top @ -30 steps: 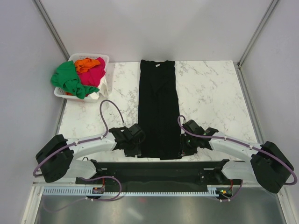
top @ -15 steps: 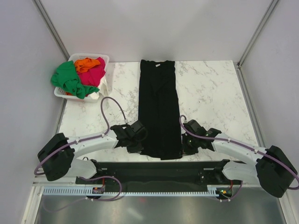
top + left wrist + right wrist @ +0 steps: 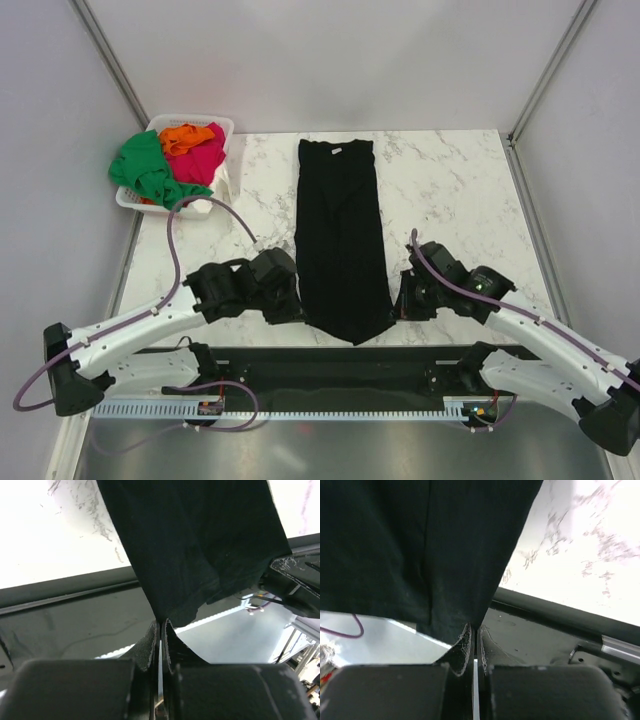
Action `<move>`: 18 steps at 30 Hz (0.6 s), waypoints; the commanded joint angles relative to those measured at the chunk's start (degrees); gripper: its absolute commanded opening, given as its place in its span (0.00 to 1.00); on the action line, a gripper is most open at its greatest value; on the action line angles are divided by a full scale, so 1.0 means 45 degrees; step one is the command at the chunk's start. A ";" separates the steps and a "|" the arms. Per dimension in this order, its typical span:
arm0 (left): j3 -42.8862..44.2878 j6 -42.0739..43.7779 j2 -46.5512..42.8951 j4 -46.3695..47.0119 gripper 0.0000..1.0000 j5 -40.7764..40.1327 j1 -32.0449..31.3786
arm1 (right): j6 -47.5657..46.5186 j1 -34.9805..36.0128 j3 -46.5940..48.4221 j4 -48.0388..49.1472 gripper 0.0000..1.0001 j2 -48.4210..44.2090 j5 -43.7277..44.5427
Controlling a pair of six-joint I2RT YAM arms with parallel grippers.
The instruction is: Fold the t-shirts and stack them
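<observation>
The black t-shirt (image 3: pixel 338 235) lies as a long narrow strip down the middle of the marble table, collar at the far end. My left gripper (image 3: pixel 296 303) is shut on its near left corner (image 3: pixel 162 617), lifted off the table. My right gripper (image 3: pixel 399 303) is shut on its near right corner (image 3: pixel 475 625), also raised. The near hem sags to a point between them. Green (image 3: pixel 147 170), orange (image 3: pixel 187 136) and pink-red (image 3: pixel 205 155) t-shirts lie heaped in the basket.
The white slotted basket (image 3: pixel 213 125) stands at the table's far left corner. The black base rail (image 3: pixel 340 360) runs along the near edge. Grey side walls close in the table left and right.
Both grippers have risen, lifting the near hem off the table. The hem now hangs in a point between them, and both arms have swung outward.
</observation>
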 commanded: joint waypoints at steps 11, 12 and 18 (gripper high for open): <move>0.4764 0.3892 0.3589 -0.1248 0.02 -0.0265 0.3723 | -0.3079 -0.1972 0.6367 -0.0759 0.00 0.5314 0.2827; 0.5055 0.4300 0.3804 -0.1131 0.02 0.0047 0.4249 | -0.3449 -0.2186 0.6602 -0.0662 0.00 0.5645 0.2808; 0.6130 0.5416 0.5952 -0.0759 0.02 0.0226 0.5540 | -0.4506 -0.3262 0.8321 -0.0017 0.00 0.8224 0.2456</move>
